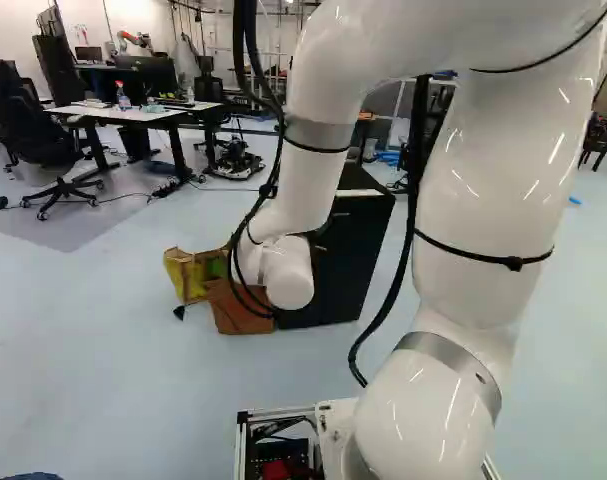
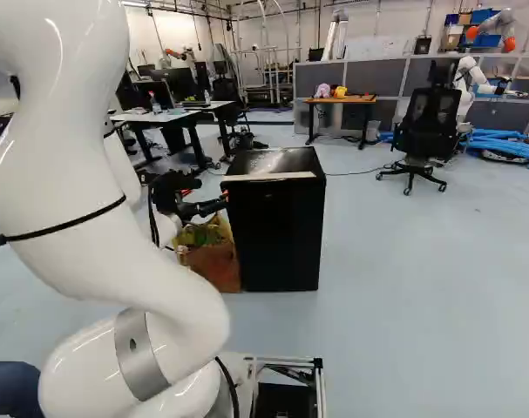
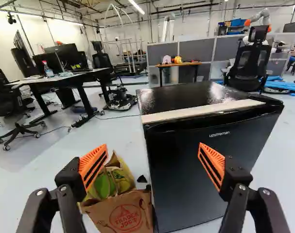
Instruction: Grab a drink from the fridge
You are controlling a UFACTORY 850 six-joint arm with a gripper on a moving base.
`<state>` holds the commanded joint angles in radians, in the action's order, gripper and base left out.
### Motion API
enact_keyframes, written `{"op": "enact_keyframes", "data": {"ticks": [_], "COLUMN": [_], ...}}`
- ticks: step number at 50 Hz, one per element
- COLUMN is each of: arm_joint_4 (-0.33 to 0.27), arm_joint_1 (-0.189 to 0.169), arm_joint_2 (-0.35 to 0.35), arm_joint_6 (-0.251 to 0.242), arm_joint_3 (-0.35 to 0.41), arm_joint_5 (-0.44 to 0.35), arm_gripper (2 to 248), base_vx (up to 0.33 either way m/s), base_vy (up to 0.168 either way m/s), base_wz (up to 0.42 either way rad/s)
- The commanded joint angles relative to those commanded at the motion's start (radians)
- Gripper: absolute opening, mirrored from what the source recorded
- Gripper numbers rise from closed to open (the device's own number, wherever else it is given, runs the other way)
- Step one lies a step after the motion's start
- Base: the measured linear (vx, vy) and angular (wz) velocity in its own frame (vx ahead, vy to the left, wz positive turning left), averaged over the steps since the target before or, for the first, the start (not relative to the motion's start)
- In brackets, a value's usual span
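My gripper (image 2: 208, 200) is beside the upper left part of the black fridge (image 2: 277, 231) in the right base view. In the wrist view the gripper (image 3: 153, 154) stands open, its two orange pads wide apart with nothing held. The fridge (image 3: 205, 170) is close ahead, its front behind one finger and its left edge between the two fingers. Its door is closed, with a pale strip (image 3: 203, 110) along the top front edge. No drink shows; the fridge's inside is hidden. In the left base view the arm partly covers the fridge (image 1: 355, 250).
Brown paper bags (image 3: 123, 211) with green and yellow prints stand on the floor against the fridge's side, below one finger. Farther off are a white desk (image 1: 133, 112), office chairs (image 2: 418, 131), a wooden table (image 2: 341, 100), grey partitions and another robot (image 2: 467, 78).
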<state>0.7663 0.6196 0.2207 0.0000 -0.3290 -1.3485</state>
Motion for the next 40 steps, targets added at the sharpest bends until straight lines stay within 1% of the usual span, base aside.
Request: {"op": "enact_keyframes", "data": {"ticks": [40], "arm_joint_4": [0.119], "arm_joint_1": [0.0], "arm_joint_2": [0.216], "arm_joint_6": [0.0], "arm_joint_3": [-0.129], "arm_joint_5": [-0.05], "arm_gripper": [247], "base_vx": [0.0], "base_vy": [0.0], "base_wz": [0.0]}}
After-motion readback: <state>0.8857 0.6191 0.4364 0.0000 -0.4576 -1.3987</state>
